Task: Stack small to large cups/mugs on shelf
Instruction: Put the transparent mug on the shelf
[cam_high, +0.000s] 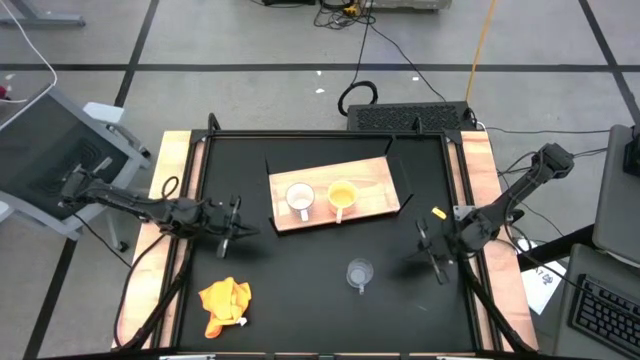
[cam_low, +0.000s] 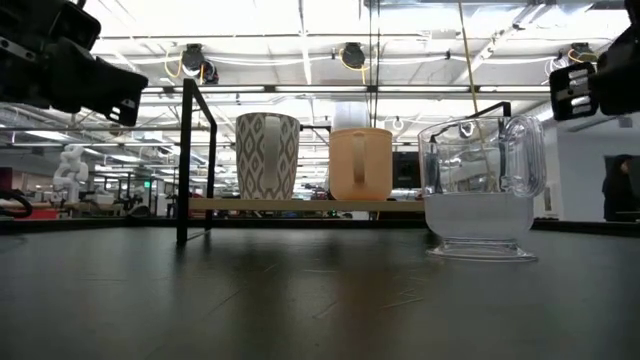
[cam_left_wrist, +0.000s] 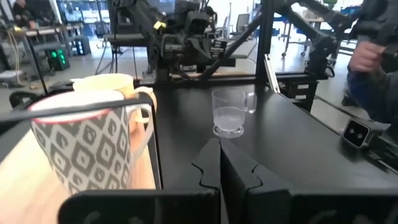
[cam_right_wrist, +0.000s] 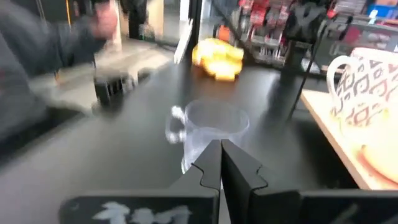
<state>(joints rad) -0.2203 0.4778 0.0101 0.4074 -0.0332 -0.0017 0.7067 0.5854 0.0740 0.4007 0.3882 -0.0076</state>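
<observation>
Clear greyish glass handled cup (cam_high: 359, 273) stands alone on the black tabletop (cam_high: 300, 290), well apart from the light-brown wooden shelf board (cam_high: 375, 180). White patterned mug (cam_high: 299, 198) and yellow-orange mug (cam_high: 341, 196) sit side by side on the shelf. Right gripper (cam_high: 434, 249) hangs near the glass cup, fingers pressed together, empty. Left gripper (cam_high: 231, 226) waits beside the shelf, fingers closed too.

Likely next: open the right fingers, approach the glass by rim or handle, keep it upright.

Count: three cups, one shelf, one orange-yellow cloth (cam_high: 224, 303).
</observation>
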